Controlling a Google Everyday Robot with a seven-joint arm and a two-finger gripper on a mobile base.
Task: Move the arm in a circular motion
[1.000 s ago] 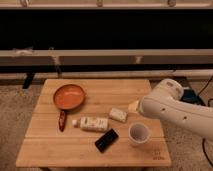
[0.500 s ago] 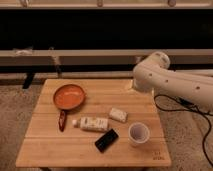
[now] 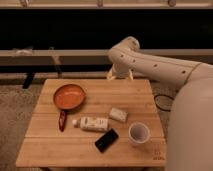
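Observation:
The thick cream-white arm (image 3: 165, 70) with small dark screw holes comes in from the lower right and reaches up and left to a rounded joint (image 3: 126, 51) over the far edge of the wooden table (image 3: 50, 150). The gripper (image 3: 120, 75) hangs below that joint, just above the table's back edge and behind the table items. It holds nothing that I can see.
On the table lie an orange pan (image 3: 69, 96) with a red handle, a white bottle on its side (image 3: 94, 123), a small pale block (image 3: 118, 114), a black phone (image 3: 106, 140) and a white cup (image 3: 138, 133). A dark cable (image 3: 162, 100) lies on the floor at the right.
The arm has swung from over the table's right front, near the cup, up and left to the table's far edge. The table items have not moved.

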